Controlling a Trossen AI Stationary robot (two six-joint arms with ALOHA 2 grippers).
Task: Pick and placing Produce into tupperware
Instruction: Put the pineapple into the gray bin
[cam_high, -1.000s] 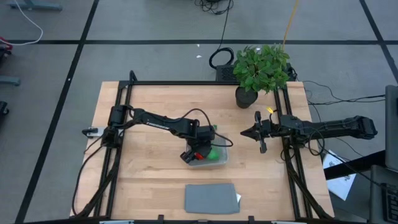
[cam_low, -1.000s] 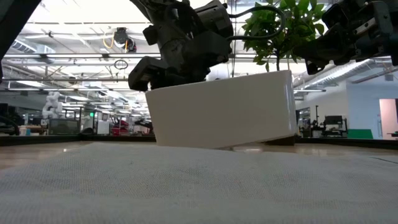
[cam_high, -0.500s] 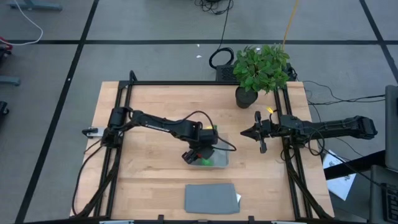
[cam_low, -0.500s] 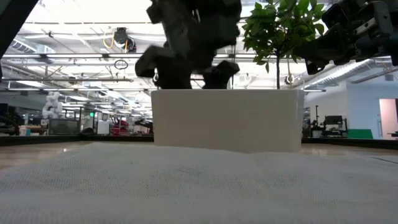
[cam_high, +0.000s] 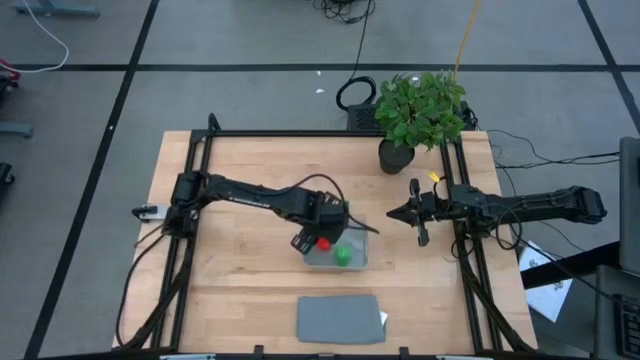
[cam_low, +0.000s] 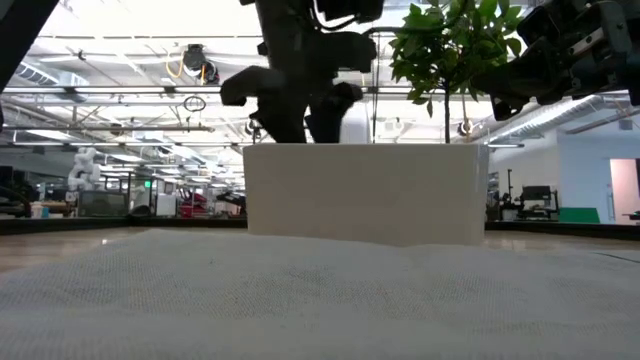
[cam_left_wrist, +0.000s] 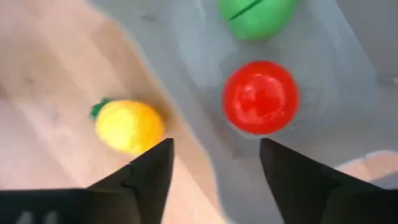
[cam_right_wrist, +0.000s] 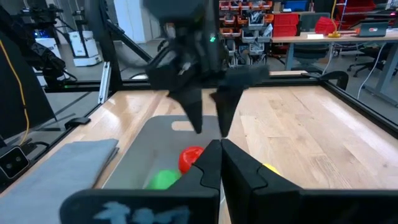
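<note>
The clear bluish-grey tupperware (cam_high: 352, 262) sits flat on the table near its middle. The red round piece (cam_left_wrist: 260, 96) and the green round piece (cam_left_wrist: 256, 12) lie inside it. The yellow piece with a green tip (cam_left_wrist: 129, 126) lies on the wood just outside the container's wall, also seen in the right wrist view (cam_right_wrist: 270, 168). My left gripper (cam_left_wrist: 214, 149) hovers open above the container's far edge, over the wall between yellow and red, touching nothing. My right gripper (cam_high: 415, 215) waits shut in the air to the right of the container.
A folded grey cloth (cam_high: 340, 318) lies near the table's near edge, below the container. A potted leafy plant (cam_high: 420, 110) stands at the far right corner. Black frame rails (cam_high: 195, 200) run along the left and right sides. Bare wood lies left of the container.
The container was tipped up on one side with my left gripper down in it; it has settled flat. My left gripper has risen out of the container, and the red piece now lies uncovered inside beside the green one.
</note>
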